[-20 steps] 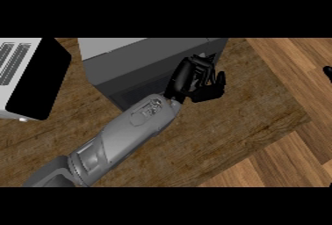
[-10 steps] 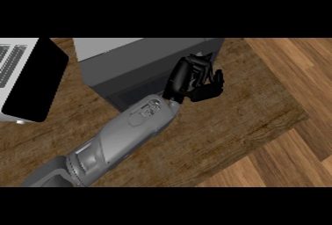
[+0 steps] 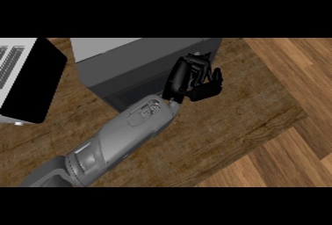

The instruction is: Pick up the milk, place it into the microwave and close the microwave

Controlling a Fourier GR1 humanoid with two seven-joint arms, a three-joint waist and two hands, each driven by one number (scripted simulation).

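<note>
My left hand (image 3: 194,81) reaches over the counter on a grey forearm (image 3: 130,132) that enters from the lower left. It hovers at the right end of the grey microwave's (image 3: 139,57) dark front. Its fingers point up and are relaxed and slightly bent, with the thumb held apart. I see nothing between them. A white appliance (image 3: 32,81) stands at the left, showing its black face. No milk shows anywhere. My right hand is out of the picture.
The wooden counter (image 3: 214,127) ends in a slanted edge at the right. Beyond it lies lighter plank floor (image 3: 292,79). A white appliance takes up the left side.
The hand stays at almost the same spot by the microwave's front. The microwave and the white appliance have drifted slightly to the left in the picture.
</note>
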